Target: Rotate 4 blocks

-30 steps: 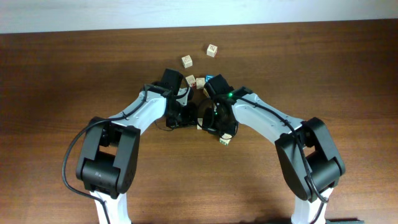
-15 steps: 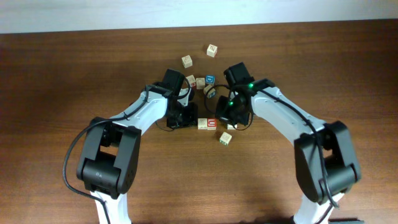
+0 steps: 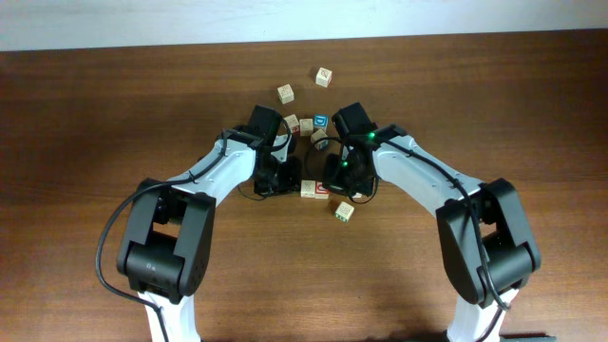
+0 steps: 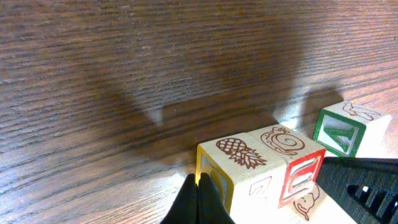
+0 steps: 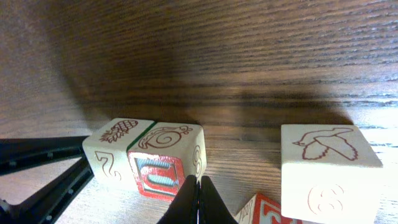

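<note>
1. My left end effector (image 4: 199,199) is pressed together and pinches nothing. Its tips sit low over the worktop (image 3: 114,114), just beside the yellow side face of the pineapple block (image 4: 239,163).

2. The pineapple block stands flat near the middle of the worktop, with its pineapple drawing facing up.

3. The red-faced block (image 4: 297,163) touches the right side of the pineapple block. It has a snail drawing on top and a red-framed letter face on its side. The two blocks form one flush row between my end effectors.

4. My right end effector (image 5: 199,199) is also pressed together and empty. In the right wrist view its tips stand just in front of the lower corner of the red-faced block. From overhead it hides part of that block.

5. The green-faced block (image 3: 344,211) lies near the row, to its right and nearer my base, turned at an angle to the row.

6. Farther back, two pale blocks (image 3: 298,124) sit side by side, with the blue-faced cube (image 3: 320,121) just to their right.

7. Beyond these, two more pale cubes (image 3: 286,93) stand well apart from each other.
</note>
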### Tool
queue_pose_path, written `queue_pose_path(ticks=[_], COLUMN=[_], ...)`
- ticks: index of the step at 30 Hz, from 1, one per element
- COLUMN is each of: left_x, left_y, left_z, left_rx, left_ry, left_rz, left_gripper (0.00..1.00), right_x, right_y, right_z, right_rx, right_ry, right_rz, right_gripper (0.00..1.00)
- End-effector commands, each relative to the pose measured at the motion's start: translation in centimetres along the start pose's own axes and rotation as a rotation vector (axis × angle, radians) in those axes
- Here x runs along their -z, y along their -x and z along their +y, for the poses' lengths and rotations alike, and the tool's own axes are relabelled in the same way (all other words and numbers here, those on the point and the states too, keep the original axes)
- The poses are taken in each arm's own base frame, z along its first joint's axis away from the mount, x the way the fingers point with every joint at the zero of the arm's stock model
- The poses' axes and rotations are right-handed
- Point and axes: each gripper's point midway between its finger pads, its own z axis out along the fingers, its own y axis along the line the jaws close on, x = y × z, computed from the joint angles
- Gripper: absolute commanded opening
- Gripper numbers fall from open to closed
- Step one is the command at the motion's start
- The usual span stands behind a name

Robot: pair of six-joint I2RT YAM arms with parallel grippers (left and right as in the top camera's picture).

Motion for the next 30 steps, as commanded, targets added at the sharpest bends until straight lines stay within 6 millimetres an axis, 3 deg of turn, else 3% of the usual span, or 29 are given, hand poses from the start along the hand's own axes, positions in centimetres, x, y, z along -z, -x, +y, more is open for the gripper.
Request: queue_pose_path(ticks=[1, 2, 3, 6, 9, 16, 30], left_x=[-0.2, -0.2, -0.2, -0.2, -0.2, -0.2, -0.2], left_y=[-0.5, -0.5, -0.5, -0.4, -0.4, -0.4, -0.4], left_z=[0.1, 0.1, 0.1, 0.1, 0.1, 0.1, 0.1], left_rx=[0.002, 0.002, 0.002, 0.002, 0.002, 0.002, 0.002], left_ry=[0.007, 0.006, 0.006, 0.006, 0.006, 0.006, 0.006], left_rz=[0.009, 0.009, 0.009, 0.008, 0.008, 0.009, 0.008], left_gripper=[0.0, 0.0, 0.0, 0.0, 0.0, 0.0, 0.0], right_x=[5.6, 7.4, 7.7, 5.9, 4.0, 0.4, -0.3], right_y=[2.0, 2.5, 2.7, 2.5, 2.1, 1.7, 0.7], right_z=[0.5, -1.8, -3.6, -6.4, -7.4, -7.1, -4.2], right_rx=[0.013, -0.048, -0.075, -0.095, -0.099, -0.11, -0.048], right_ry=[0.033, 0.003, -0.02, -0.051, -0.059, -0.003, 0.063], right_rz=[-0.111, -0.122, -0.104, -0.063, -0.047, 0.028, 0.05], right_gripper=[0.04, 0.05, 0.05, 0.04, 0.04, 0.04, 0.04])
